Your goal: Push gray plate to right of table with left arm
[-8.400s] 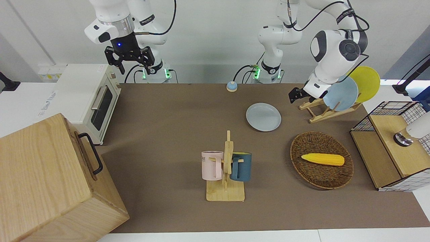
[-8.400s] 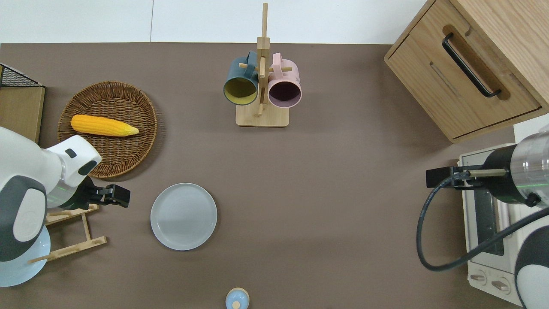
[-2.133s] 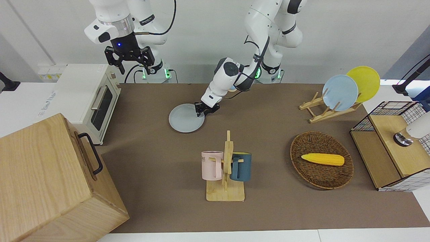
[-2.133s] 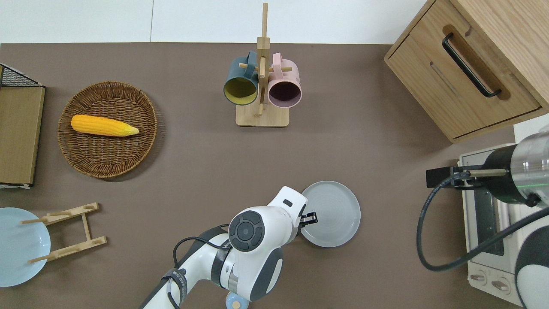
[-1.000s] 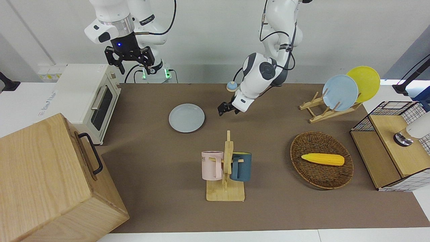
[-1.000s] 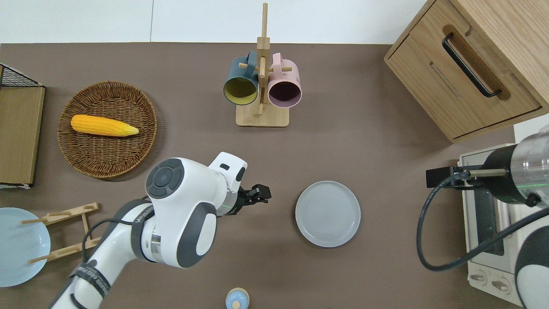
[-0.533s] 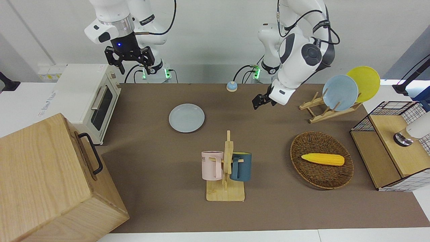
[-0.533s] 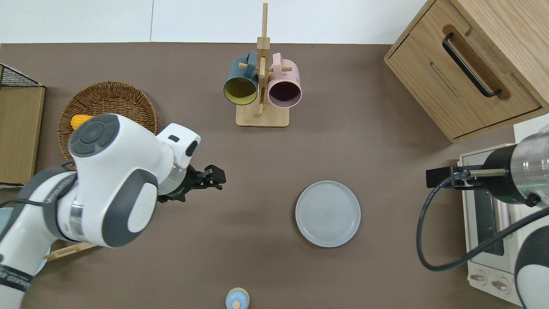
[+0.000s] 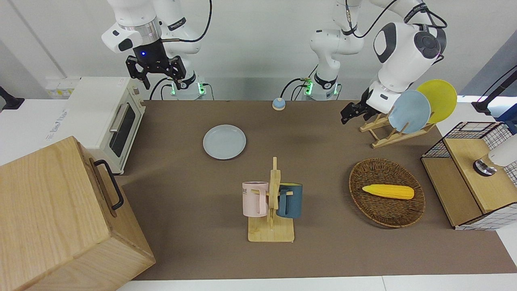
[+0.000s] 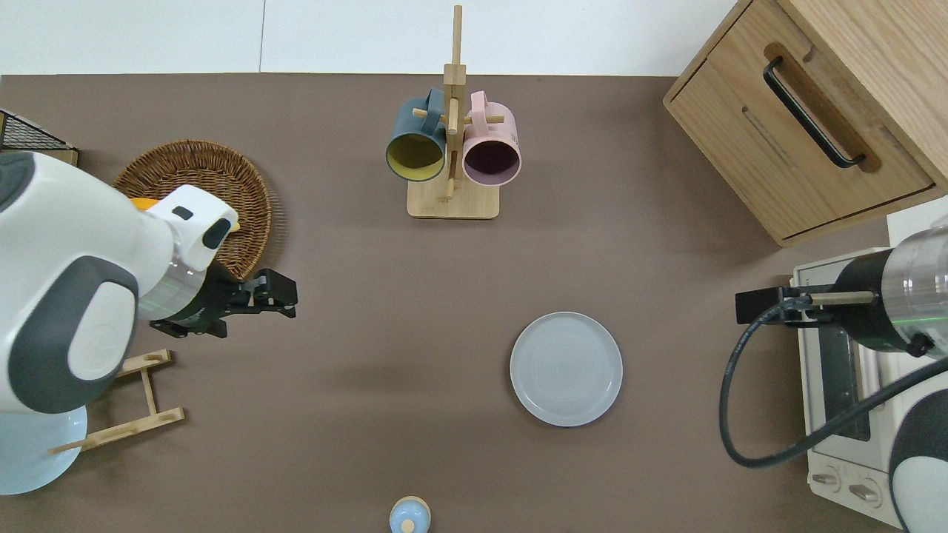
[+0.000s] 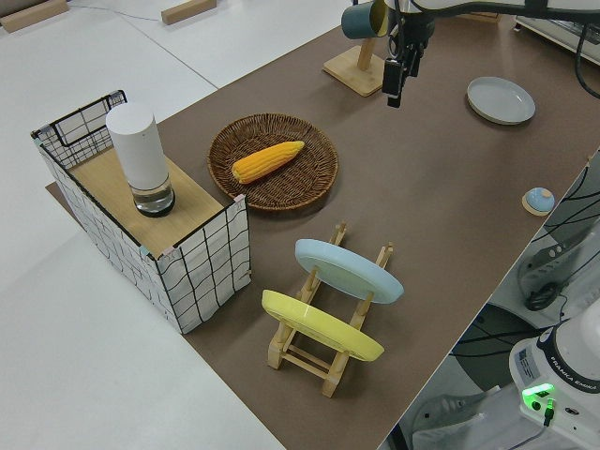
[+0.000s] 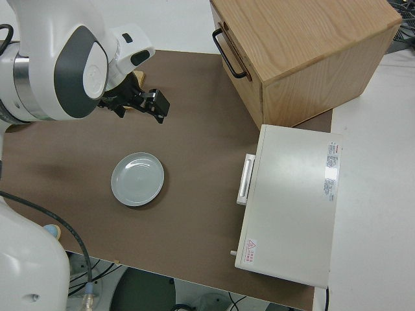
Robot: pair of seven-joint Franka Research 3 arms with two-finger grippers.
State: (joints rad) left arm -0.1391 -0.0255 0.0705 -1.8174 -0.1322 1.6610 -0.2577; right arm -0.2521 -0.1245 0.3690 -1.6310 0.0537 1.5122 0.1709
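On the brown table [image 10: 415, 281], the white left arm [image 10: 81, 296] is shown raised over the end where it stands, its black left gripper [image 10: 280, 295] hanging over bare tabletop just beside a wicker basket [image 10: 222, 178]; the right arm is parked. Trouble, it is judged, would be met if a further push were wanted: a long low sweep would be needed, the basket and a wooden dish rack [image 10: 141, 392] could be clipped on the way, and the gray plate [image 10: 566, 369] could be spun aside or ridden over if its low rim were struck off-centre. The plate is seen lying flat toward the right arm's end, short of a toaster oven [image 9: 107, 117], well apart from the gripper and between three and four o'clock of it overhead. Whether the gripper is spread or pressed together cannot be told.
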